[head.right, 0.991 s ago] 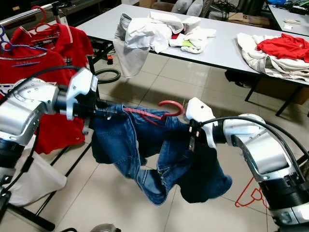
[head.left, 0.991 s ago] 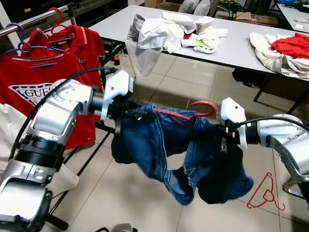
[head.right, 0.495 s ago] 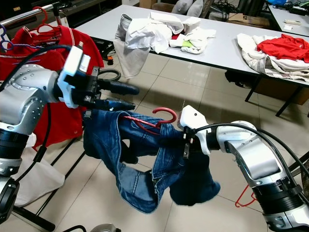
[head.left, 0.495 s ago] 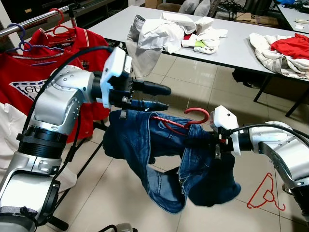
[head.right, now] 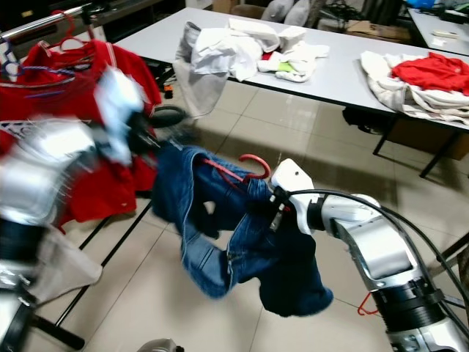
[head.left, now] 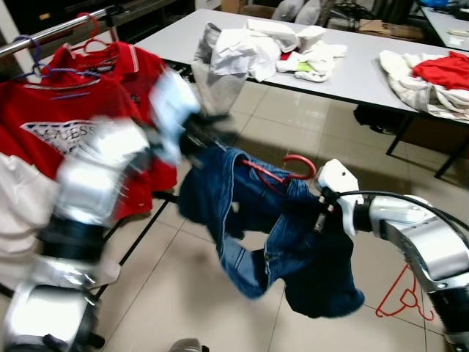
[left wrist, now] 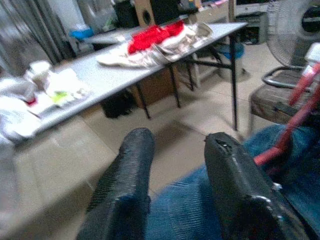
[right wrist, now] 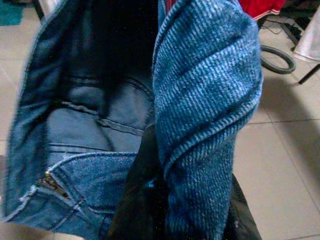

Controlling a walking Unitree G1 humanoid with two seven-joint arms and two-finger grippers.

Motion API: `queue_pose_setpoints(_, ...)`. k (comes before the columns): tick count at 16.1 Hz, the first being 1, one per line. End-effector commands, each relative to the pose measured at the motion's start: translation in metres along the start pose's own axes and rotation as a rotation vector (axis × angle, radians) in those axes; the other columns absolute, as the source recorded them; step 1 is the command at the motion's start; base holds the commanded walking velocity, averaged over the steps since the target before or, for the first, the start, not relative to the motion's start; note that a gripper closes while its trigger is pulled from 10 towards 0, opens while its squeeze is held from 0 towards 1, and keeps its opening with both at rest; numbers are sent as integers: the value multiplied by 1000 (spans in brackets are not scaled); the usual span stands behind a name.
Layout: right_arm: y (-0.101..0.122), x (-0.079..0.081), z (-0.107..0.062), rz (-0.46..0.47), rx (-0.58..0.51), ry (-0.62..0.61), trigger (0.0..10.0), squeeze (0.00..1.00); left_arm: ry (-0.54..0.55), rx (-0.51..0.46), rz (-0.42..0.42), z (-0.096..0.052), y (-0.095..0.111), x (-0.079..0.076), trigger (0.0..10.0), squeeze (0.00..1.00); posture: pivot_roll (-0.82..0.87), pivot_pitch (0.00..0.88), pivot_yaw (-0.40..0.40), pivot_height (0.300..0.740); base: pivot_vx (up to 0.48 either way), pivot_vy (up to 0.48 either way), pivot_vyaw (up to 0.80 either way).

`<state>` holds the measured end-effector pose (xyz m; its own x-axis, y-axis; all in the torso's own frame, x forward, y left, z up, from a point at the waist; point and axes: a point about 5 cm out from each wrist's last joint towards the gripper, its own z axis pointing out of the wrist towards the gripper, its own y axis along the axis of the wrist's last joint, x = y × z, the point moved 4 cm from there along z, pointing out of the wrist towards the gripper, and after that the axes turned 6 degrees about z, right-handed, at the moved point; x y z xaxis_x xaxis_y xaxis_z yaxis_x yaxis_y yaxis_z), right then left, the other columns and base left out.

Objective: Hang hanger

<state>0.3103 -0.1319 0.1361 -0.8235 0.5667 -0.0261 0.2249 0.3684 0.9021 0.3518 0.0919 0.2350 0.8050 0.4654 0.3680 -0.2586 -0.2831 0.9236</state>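
Note:
Blue jeans (head.left: 271, 220) are draped over a red hanger (head.left: 282, 172) whose hook stands up in the middle of the head view. My right gripper (head.left: 316, 214) is buried in the denim at the hanger's right end and is shut on the jeans (right wrist: 200, 100). My left arm is blurred. Its gripper (head.left: 209, 130) is at the jeans' upper left end, and in the left wrist view the left gripper (left wrist: 177, 175) is open, with nothing between its fingers (left wrist: 125, 190) and denim just beyond them. The hanger's lower bar is hidden in cloth.
A clothes rail (head.left: 58, 29) at the left carries red shirts (head.left: 66, 125) on hangers. A grey table (head.left: 366, 73) behind holds heaps of clothes. Another red hanger (head.left: 401, 293) lies on the tiled floor at the right.
My left gripper let go of the jeans and opened. It has since swung back beside their upper left end, in a blur. The right gripper still holds the jeans, in about the same place.

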Motion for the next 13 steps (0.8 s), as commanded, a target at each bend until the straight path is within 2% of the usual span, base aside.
queue_pose_setpoints(1, 13, -10, -5, -6, -42, -78, 0, 0, 99, -33, 37, -2, 18, 6, 10000, 1000, 69, 1, 8, 740, 0, 0, 0)
queue_pose_setpoints(2, 16, -13, -2, 30, -66, -125, 0, 0, 213, -62, 49, 0, 23, 6, 10000, 1000, 69, 3, 9, 740, 0, 0, 0)
queue_pose_setpoints(4, 18, -13, 0, 59, -88, -149, 0, 0, 325, -118, 22, 0, 26, 6, 10000, 1000, 71, 6, 1, 740, 0, 0, 0)
queue_pose_setpoints(5, 18, -12, 2, 65, -91, -153, 0, 0, 349, -112, 15, -1, 24, 4, 10000, 1000, 72, 8, -1, 740, 0, 0, 0)
queue_pose_setpoints(6, 17, -11, 4, 79, -90, -165, 0, 0, 365, -120, -11, -2, 23, -1, 10000, 784, 73, 10, -5, 740, 0, 0, 0)
queue_pose_setpoints(7, 17, -11, 5, 83, -89, -166, 0, 0, 366, -129, -30, -3, 24, -4, 10000, 8, 75, 10, -5, 740, 0, 0, 0)
queue_pose_setpoints(8, 18, -10, 6, 88, -93, -164, 0, 0, 380, -47, 7, -4, 12, -9, 10000, 0, 77, 9, -9, 740, 0, 0, 0)
queue_pose_setpoints(10, 20, -10, 7, 88, -96, -158, 0, 0, 376, 21, 34, -2, -4, -12, 10000, 0, 75, 6, -10, 740, 0, 0, 0)
queue_pose_setpoints(11, 21, -10, 7, 87, -97, -156, 0, 0, 376, 21, -6, 0, -7, -14, 10000, 0, 75, 6, -10, 740, 0, 0, 0)
queue_pose_setpoints(12, 22, -10, 8, 88, -98, -157, 0, 0, 356, -11, -85, 8, -9, -22, 10000, 0, 71, 2, -6, 740, 0, 0, 0)
queue_pose_setpoints(13, 22, -10, 8, 89, -98, -159, 0, 0, 353, -3, -86, 9, -11, -23, 10000, 0, 70, 2, -5, 740, 0, 0, 0)
